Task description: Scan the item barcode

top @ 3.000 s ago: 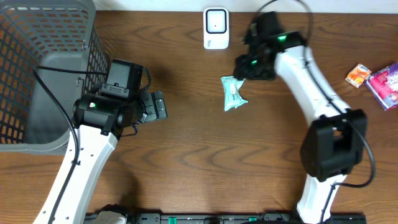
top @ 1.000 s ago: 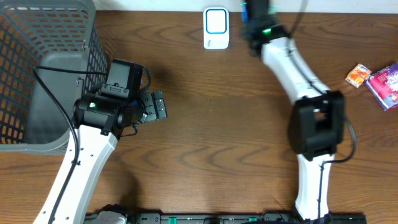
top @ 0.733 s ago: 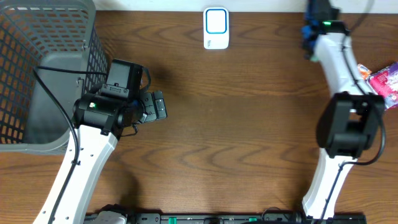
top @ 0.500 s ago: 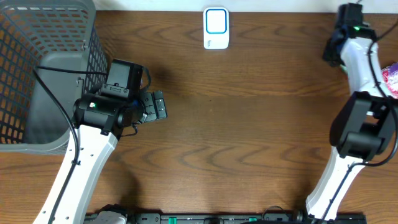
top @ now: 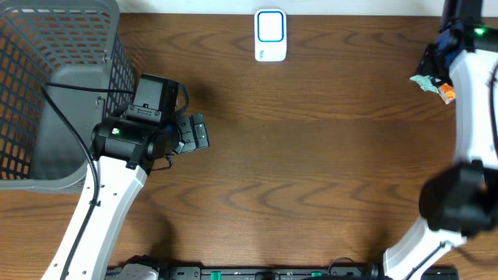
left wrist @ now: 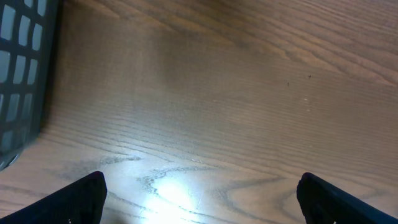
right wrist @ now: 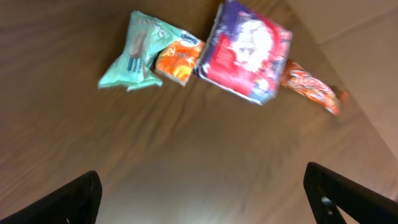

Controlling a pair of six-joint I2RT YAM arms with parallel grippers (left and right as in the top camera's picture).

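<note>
While both arms stand over the brown wooden table point(top: 311, 179), neither holds anything. The right gripper point(right wrist: 202, 202) hangs with its jaws spread wide over bare wood. The left gripper point(top: 199, 132) is likewise released, at centre left of the overhead view.

The likely item, a mint-green crinkled plastic packet point(right wrist: 140, 55), lies flat at the upper left of the right wrist view. It touches a small orange pack point(right wrist: 177, 62), which in turn touches a purple and red printed pouch point(right wrist: 245, 50). A long orange wrapper point(right wrist: 311, 87) pokes out behind the pouch. In the overhead view this cluster sits at the far right, partly under the right arm. It is well apart from the white, blue-faced rectangular scanner point(top: 270, 35) at top centre.

Judging from that, no barcode is being presented: nothing lies before the scanner and nothing is gripped. Whether any of these goods has been scanned the pictures do not tell. A scan would call for a pick from the cluster, a carry leftward along the top of the frame, and a turn of the code toward the scanner.

Room is generous, since nothing stands on the wood between cluster and scanner. The tight spots are the table's edge, which the long wrapper nearly meets, and the packs touching one another. The grey mesh plastic basket point(top: 70, 47) fills the upper left, beside the left arm.
</note>
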